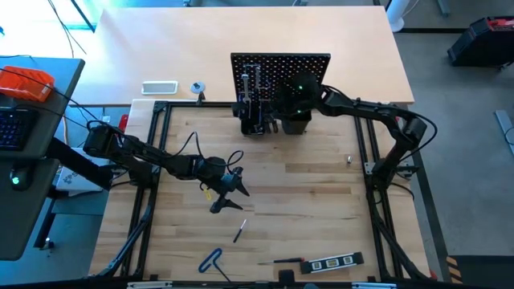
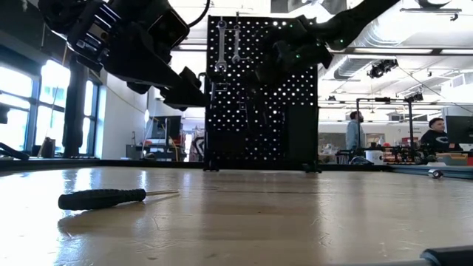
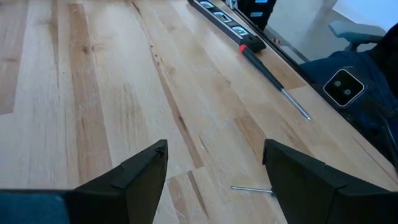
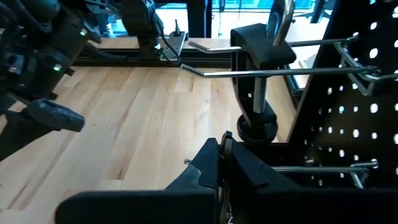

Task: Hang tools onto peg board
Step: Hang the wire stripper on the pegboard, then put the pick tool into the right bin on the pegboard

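Your peg board (image 1: 280, 71) stands upright at the top centre of the high view, with black holder boxes (image 1: 294, 123) at its foot; what sits inside them you cannot make out. Two silver wrenches (image 2: 228, 44) already hang near the board's upper left in the low view, and the right wrist view shows a black C-clamp (image 4: 257, 74) hooked over a metal peg against the board.

Your right gripper (image 1: 291, 103) is up at the board's face, fingers pressed together with a thin metal tool between them. Your left gripper (image 1: 231, 193) hangs over the middle of the table, left of centre, its fingers (image 3: 134, 180) spread wide and empty.

Tools left on the wood: a small screwdriver (image 1: 239, 231) just below the left gripper, the blue-handled hex key (image 1: 211, 261) at bottom centre-left, and at the bottom edge the black level (image 1: 336, 262) with a second screwdriver (image 1: 287, 261) lying just to its left. A white tray (image 1: 159, 87) lies off the frame at upper left.
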Action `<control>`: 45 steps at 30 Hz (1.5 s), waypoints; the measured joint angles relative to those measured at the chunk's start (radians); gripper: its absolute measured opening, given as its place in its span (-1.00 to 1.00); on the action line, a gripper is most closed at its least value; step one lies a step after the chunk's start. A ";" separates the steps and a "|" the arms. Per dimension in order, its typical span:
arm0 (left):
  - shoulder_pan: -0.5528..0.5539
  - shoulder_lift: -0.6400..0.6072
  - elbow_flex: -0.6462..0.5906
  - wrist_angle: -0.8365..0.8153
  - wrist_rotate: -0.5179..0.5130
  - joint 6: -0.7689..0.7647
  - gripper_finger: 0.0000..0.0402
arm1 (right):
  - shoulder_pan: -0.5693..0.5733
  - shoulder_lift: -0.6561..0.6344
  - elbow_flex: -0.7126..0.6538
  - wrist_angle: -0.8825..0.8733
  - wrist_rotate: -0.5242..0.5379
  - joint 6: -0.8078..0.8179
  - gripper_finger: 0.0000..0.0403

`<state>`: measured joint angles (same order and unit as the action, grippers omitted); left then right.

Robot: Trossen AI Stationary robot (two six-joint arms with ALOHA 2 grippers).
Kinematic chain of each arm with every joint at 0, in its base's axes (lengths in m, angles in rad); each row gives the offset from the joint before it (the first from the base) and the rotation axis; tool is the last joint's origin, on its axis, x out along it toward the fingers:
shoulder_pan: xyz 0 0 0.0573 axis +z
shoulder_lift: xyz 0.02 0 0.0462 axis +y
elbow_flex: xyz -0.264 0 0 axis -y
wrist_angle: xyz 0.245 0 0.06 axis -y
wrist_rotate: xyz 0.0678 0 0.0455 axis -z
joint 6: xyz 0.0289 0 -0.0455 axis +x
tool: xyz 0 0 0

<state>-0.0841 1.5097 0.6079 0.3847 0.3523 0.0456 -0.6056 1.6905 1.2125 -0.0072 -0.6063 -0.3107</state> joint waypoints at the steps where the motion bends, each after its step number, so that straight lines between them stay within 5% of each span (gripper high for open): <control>1: 0.000 0.000 0.000 0.000 0.000 0.000 0.28 | 0.001 -0.001 0.000 0.002 0.012 -0.001 -0.97; 11: 0.000 0.000 0.000 0.000 0.000 0.000 0.28 | 0.006 -0.002 0.000 -0.001 0.075 -0.007 -0.86; 25: 0.000 0.000 0.000 -0.060 0.000 -0.020 0.28 | 0.024 -0.035 -0.002 -0.060 0.206 -0.005 -0.29; 45: -0.001 0.000 0.000 -0.109 0.000 -0.060 0.28 | 0.087 -0.228 -0.002 -0.191 0.275 -0.028 -0.26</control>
<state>-0.0847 1.5097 0.6079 0.2760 0.3523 -0.0143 -0.5186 1.4630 1.2106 -0.1980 -0.3311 -0.3386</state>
